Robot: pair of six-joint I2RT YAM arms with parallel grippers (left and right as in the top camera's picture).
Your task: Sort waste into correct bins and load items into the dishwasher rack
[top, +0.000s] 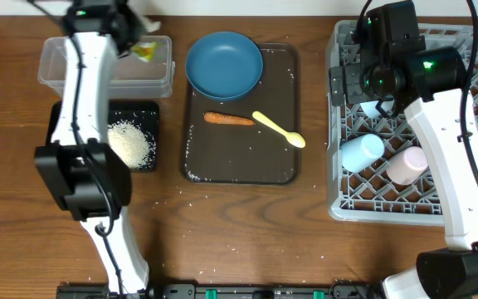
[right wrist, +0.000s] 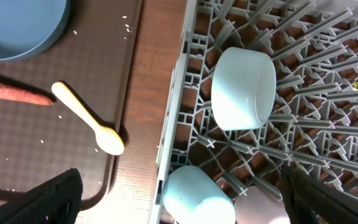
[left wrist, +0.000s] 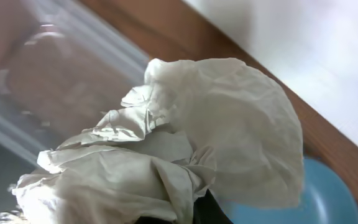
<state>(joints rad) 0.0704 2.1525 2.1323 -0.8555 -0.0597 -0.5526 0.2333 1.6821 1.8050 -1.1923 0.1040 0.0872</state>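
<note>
Left wrist: left claw (top: 131, 31) pinches tissue (left wrist: 197, 143) above clear tub (left wrist: 55, 81). Right claw (right wrist: 179, 183) spread wide over rack (right wrist: 316, 130), pale cup (right wrist: 244, 87) beneath it.

Three plastic cups: two light blue cups (top: 362, 152), one pink cup (top: 407, 164). One dark blue round dish (top: 223, 64), one orange carrot (top: 229, 119), one pale yellow spoon (top: 278, 129).

The jaws of the right gripper (right wrist: 180, 186) stand wide apart across the edge of the grey rack (right wrist: 328, 81), where a pale blue cup (right wrist: 244, 87) lies on its side near a light blue cup (right wrist: 194, 198) and pink cup (right wrist: 258, 210), while a pale yellow spoon (right wrist: 82, 118), carrot (right wrist: 11, 91) and dark blue dish (right wrist: 11, 25) sit on the brown tray (right wrist: 73, 68).
</note>
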